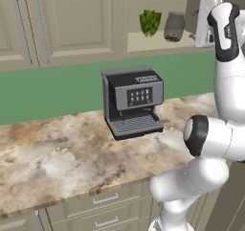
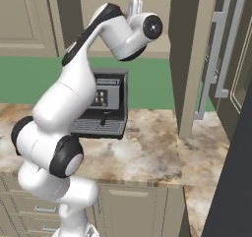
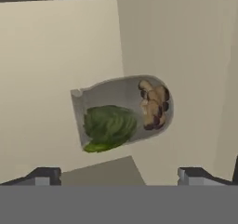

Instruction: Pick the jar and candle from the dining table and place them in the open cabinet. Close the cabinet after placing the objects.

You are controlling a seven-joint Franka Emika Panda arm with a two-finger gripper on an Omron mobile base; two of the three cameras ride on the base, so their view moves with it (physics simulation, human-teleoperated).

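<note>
Jar: you see the jar [image 1: 174, 27] standing on the shelf of the open cabinet [image 1: 158, 42], just beside a green plant [image 1: 150, 22]. In the hand view it sits near the middle of the picture, and part of the plant shows through its glass.
Jar look: it is a squat cylinder of smoky grey glass with brown, nut-like contents at the bottom. It seems upright on the shelf, and the hand view is simply rolled.
Hand: the hand [image 3: 120, 175] is up at the cabinet, a little back from the jar. Its two fingers stand wide apart and nothing is between them, so it is open and empty.
Done: I judge that the jar is already placed, because it rests on the shelf and the hand does not touch it.
Left: the candle is not yet in the cabinet, as far as you can see, so you have to fetch it. The door [image 2: 189, 59] stands open at the right and must be closed at the end.
Worktop: the worktop [image 1: 57, 158] below carries a coffee machine [image 1: 132, 103].
Progress: about the first half, in my judgement.
</note>
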